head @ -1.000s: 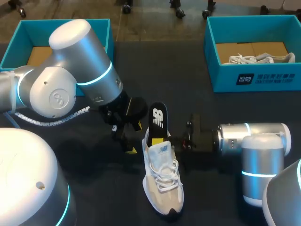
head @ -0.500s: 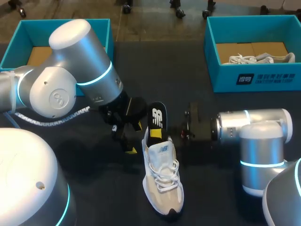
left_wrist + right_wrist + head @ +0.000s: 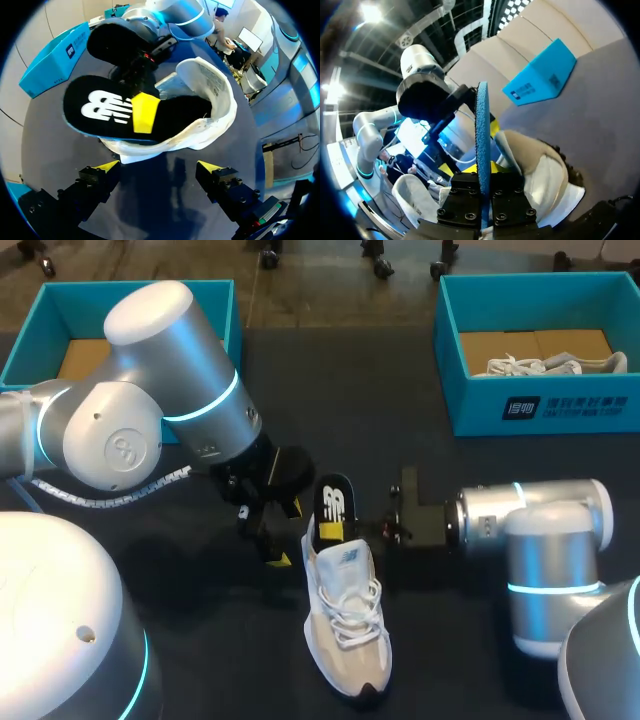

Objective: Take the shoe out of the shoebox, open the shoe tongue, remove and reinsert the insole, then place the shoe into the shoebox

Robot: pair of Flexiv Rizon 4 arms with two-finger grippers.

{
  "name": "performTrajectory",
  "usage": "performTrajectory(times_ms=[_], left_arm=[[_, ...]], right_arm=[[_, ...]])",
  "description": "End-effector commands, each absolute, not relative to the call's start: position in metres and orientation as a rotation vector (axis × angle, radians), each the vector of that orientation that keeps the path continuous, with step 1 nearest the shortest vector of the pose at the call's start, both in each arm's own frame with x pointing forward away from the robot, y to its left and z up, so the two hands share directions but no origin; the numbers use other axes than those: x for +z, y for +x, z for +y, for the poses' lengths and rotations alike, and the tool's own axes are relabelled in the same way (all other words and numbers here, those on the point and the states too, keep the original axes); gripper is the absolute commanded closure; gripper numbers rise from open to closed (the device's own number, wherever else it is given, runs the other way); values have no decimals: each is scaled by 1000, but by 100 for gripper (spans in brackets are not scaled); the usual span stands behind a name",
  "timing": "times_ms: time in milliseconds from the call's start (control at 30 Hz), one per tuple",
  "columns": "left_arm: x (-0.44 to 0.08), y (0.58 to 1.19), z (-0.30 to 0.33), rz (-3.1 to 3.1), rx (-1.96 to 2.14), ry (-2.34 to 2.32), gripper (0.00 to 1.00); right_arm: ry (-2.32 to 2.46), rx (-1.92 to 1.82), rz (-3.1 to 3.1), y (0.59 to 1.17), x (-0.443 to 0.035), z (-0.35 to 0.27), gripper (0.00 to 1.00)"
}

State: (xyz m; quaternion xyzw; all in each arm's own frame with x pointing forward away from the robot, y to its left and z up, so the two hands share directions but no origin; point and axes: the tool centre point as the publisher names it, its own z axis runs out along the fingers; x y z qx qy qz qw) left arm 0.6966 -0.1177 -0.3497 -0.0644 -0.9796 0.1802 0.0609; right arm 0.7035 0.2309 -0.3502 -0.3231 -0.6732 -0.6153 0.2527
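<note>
The white shoe (image 3: 345, 615) lies on the dark table (image 3: 220, 640), about in the middle, between the two arms. Its long way runs from the robot out to the far side. The toe points back at the robot and the heel points away. The black insole (image 3: 333, 505) sticks up out of the heel end, part in and part out. The right gripper (image 3: 482, 192) has its jaws pinching the insole by its edge. The left gripper (image 3: 159, 167) hangs just beside the heel, jaws spread wide, holding nothing.

I think this is the insole step, but I cannot tell if it is coming out or going in. Either way, the next move needs the insole to slide along the shoe's long way, and the left gripper may need to hold the shoe still. The blue shoebox (image 3: 540, 410) sits well apart, at the far right
</note>
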Motion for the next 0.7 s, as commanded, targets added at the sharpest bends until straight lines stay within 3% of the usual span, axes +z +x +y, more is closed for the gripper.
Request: performTrajectory(times_ms=[33, 200, 233, 300, 367, 600, 700], left_arm=[[-350, 696, -118, -2966, 544, -194, 0], [-350, 696, -118, -2966, 544, -194, 0], [-350, 696, -118, -2966, 544, -194, 0], [-350, 696, -118, -2966, 544, -194, 0], [-350, 696, -118, -2966, 544, -194, 0], [-350, 696, -118, -2966, 544, -194, 0], [-350, 696, -118, -2966, 544, -194, 0]], right_arm=[[-917, -1696, -1809, 686, -362, 236, 100], [-927, -1710, -1817, 680, -357, 238, 100], [-922, -1710, -1822, 680, -355, 239, 90], [-913, -1713, -1843, 682, -349, 240, 62], [-894, -1711, -1866, 684, -344, 241, 53], [-853, -1703, -1926, 696, -329, 241, 51], [-846, -1704, -1940, 702, -325, 239, 42]])
